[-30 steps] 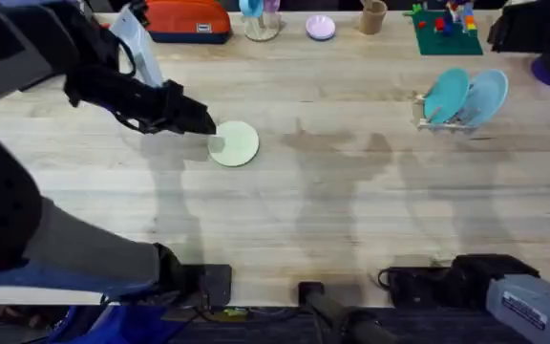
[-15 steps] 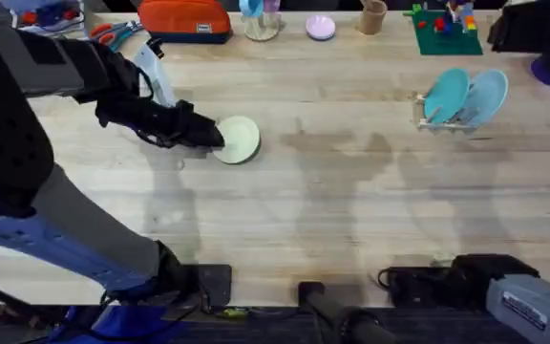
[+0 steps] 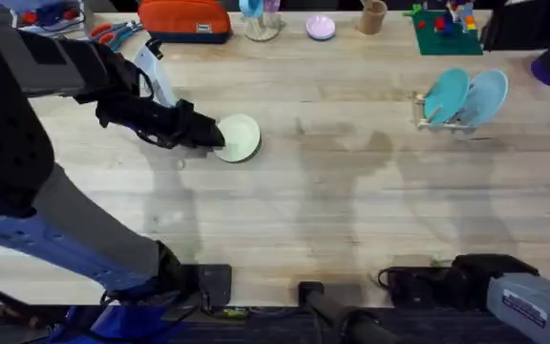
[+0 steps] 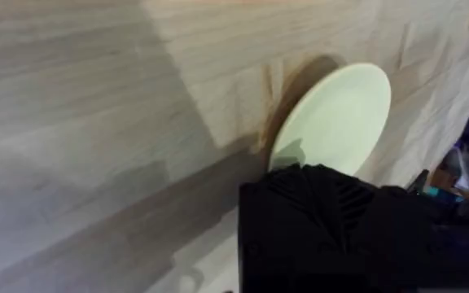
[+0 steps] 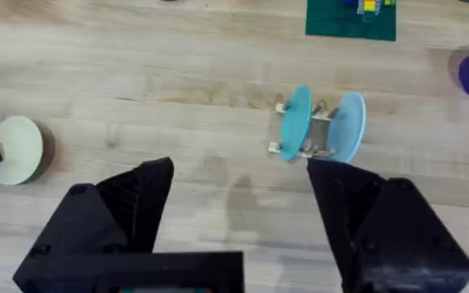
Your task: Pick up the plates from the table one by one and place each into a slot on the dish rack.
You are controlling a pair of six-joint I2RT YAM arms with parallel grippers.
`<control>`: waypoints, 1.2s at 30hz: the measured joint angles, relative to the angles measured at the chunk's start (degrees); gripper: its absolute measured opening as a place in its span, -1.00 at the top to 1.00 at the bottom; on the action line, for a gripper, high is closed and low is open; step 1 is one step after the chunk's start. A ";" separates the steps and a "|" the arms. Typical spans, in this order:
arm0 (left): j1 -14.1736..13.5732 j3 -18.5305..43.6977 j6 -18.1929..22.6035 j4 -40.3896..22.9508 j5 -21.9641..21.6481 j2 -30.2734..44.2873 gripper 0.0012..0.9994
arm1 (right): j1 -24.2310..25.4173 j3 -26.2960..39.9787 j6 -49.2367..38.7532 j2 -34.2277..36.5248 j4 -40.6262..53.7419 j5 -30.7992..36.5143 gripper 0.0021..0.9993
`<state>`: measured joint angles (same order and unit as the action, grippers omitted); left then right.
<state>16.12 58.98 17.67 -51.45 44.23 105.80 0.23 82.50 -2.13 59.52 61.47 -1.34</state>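
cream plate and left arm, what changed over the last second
The left gripper moved right, toward the cream plate, and came down, already closed, at its near edge; the plate shifted slightly right and now looks tipped up in the left wrist view. Over the last half second nothing visibly moved. The teal plate and light blue plate stayed in the dish rack, and the right gripper stayed over the table's far right corner, open.

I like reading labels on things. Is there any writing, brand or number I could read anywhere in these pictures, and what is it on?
None can be read.
The orange case at the table's far edge carries a small white patch: too small to read.
The right arm's base bears a white label with dark print: too blurred to read.
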 joint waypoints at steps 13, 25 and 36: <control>-0.11 1.65 0.35 -9.56 -3.43 -19.03 0.92 | 0.00 0.02 0.00 0.11 -0.05 0.00 -0.99; -0.11 1.73 -0.12 -6.91 -5.53 -18.70 0.92 | 0.00 0.02 0.00 0.11 -0.05 0.00 -0.99; -0.11 1.73 -0.55 -2.67 -6.15 -9.94 0.92 | 0.00 0.02 0.22 0.11 -0.05 0.00 -0.99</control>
<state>16.01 60.71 17.12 -54.12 38.09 95.86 0.23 82.52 -1.91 59.63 61.43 -1.34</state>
